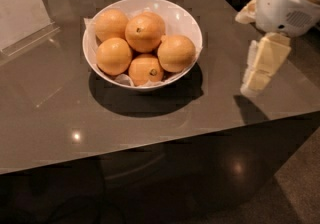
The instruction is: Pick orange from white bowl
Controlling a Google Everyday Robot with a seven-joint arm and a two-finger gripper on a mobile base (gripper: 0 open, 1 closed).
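Observation:
The white bowl (185,15) stands on the brown table, left of centre, with crinkled white paper at its rim. It holds several oranges. Two show a dark stem dot, the top middle one (145,33) and the front one (145,69). Three show smooth skin: the right orange (176,53), the left one (114,56) and the back left one (111,24). My gripper (252,84), with cream fingers pointing down, hangs over the table's right part, to the right of the bowl and apart from it. It holds nothing.
A clear acrylic sign stand (22,13) sits at the table's (75,113) back left corner. The table's front edge runs below the bowl and its right edge lies near the gripper. Dark floor lies beyond.

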